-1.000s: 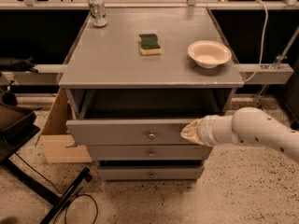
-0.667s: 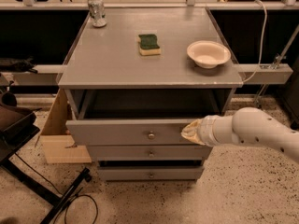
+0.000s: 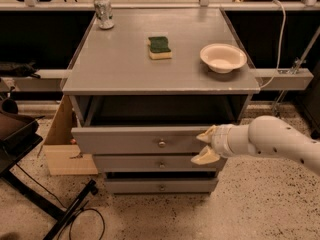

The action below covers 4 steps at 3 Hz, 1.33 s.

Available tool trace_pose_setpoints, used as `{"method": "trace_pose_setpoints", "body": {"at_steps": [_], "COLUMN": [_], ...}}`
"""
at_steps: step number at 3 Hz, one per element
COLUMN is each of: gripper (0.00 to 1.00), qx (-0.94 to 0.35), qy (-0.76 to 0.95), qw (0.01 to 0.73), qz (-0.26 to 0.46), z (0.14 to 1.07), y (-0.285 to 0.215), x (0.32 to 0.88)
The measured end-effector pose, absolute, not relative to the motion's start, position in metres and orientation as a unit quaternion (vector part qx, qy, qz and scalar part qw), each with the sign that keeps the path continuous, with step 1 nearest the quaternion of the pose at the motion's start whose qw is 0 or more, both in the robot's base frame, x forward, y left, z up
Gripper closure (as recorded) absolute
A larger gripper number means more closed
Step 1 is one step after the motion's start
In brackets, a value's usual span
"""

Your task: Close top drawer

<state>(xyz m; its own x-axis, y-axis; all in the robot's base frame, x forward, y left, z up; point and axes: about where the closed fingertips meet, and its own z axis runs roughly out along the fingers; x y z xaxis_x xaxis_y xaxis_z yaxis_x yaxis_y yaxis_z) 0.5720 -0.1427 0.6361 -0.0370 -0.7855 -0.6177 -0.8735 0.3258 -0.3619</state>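
Observation:
The top drawer [image 3: 135, 140] of the grey cabinet is pulled out a little, its long flat front carrying one small round metal knob [image 3: 161, 144]. A dark gap shows between the drawer and the cabinet top [image 3: 125, 69]. My gripper [image 3: 205, 145] comes in from the right on a white arm [image 3: 272, 141]. Its cream fingers [image 3: 205, 156] are spread apart and rest against the right part of the drawer front, right of the knob. Nothing is held.
Two narrower drawer fronts [image 3: 160, 164] sit below. On top stand a can [image 3: 103, 11], a green-yellow sponge [image 3: 160, 47] and a white bowl [image 3: 223, 57]. A cardboard piece [image 3: 62, 144] leans at the left. A dark stand with cables [image 3: 30, 184] is at lower left.

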Motion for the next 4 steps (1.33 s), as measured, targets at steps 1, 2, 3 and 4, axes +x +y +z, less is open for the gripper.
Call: {"method": "trace_pose_setpoints", "body": {"at_steps": [1, 2, 3, 4], "gripper": [0.0, 0.0, 0.19, 0.42], "qx": [-0.578, -0.578, -0.578, -0.583], "qy": [0.718, 0.718, 0.718, 0.727], "qw": [0.384, 0.384, 0.384, 0.359], "qz": [0.057, 0.057, 0.057, 0.048], "z": [0.636, 0.636, 0.636, 0.652], "y": [-0.143, -0.143, -0.143, -0.14], "x": [0.572, 0.572, 0.572, 0.562]}}
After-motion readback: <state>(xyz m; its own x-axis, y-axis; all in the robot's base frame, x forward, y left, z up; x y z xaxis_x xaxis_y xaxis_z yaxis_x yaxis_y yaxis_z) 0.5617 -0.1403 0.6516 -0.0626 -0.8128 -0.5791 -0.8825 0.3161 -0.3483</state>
